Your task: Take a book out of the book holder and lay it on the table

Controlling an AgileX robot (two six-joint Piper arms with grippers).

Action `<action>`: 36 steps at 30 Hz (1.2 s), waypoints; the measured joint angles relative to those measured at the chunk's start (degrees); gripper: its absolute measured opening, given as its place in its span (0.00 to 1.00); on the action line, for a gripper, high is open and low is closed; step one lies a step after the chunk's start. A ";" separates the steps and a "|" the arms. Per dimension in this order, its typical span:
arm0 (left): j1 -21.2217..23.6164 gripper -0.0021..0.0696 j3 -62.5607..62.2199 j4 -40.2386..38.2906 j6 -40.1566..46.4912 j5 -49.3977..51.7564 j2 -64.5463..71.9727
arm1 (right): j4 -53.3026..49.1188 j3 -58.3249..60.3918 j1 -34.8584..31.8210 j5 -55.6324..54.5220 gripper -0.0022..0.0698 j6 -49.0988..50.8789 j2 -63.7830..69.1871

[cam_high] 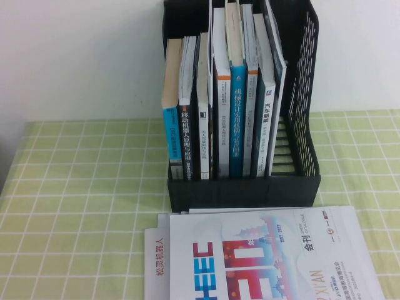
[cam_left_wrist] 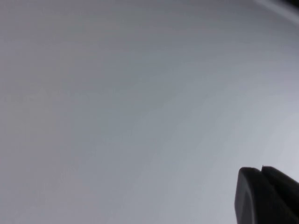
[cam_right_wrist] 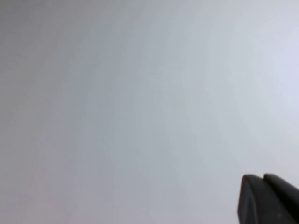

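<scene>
Nothing's begun, I'd say: on the green checked table [cam_high: 75,187] the black book holder [cam_high: 244,190] keeps the book [cam_high: 278,62], likely that thin pale magazine at its right end, while the left gripper [cam_left_wrist: 266,196] and right gripper [cam_right_wrist: 268,198] face blank wall, open or closed I cannot tell, and need to approach.

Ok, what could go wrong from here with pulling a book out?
The upright books stand packed in the book holder; pulling one could drag neighbours or shift the holder.
Magazines already lie on the table in front of it, so a book laid there may land on them.
The left tool and right tool face only a blank pale surface, outside the high view, so neither wrist camera sees the books.
</scene>
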 joint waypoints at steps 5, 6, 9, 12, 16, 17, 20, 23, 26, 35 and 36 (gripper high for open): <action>0.00 0.03 -10.49 6.02 -8.87 4.45 0.00 | -9.89 -7.49 0.00 -0.96 0.03 7.44 0.00; 0.00 0.03 -13.87 8.36 -10.17 8.41 0.00 | -12.05 -10.47 0.00 0.50 0.03 8.10 0.00; 0.00 0.03 -24.75 15.05 -12.31 21.13 0.00 | -17.35 -19.93 0.00 6.49 0.03 9.32 0.00; 0.00 0.03 -34.00 18.17 -13.18 32.64 1.44 | -20.71 -29.58 0.00 11.27 0.03 11.83 1.24; 0.00 0.03 -42.98 18.84 -13.92 45.62 6.33 | -24.11 -41.49 0.00 17.86 0.03 13.41 6.99; 0.00 0.03 -44.43 18.92 -14.40 49.11 7.66 | -24.41 -43.69 0.00 20.80 0.03 13.50 8.57; 0.00 0.03 -48.58 18.92 -15.38 60.66 12.85 | -24.78 -51.23 0.00 32.63 0.03 13.64 14.90; -1.62 0.03 -50.23 17.44 -15.59 72.61 18.37 | -24.78 -58.70 0.00 48.46 0.03 13.33 22.47; -5.12 0.03 -50.33 14.86 -13.68 85.00 23.58 | -24.78 -63.00 0.19 64.39 0.03 12.97 28.85; -15.66 0.03 -50.33 9.63 -0.31 108.08 42.87 | -21.70 -61.87 1.31 90.13 0.03 10.43 36.86; -16.30 0.03 -50.33 7.61 0.63 107.81 44.57 | -19.32 -60.58 1.31 90.35 0.03 10.43 36.86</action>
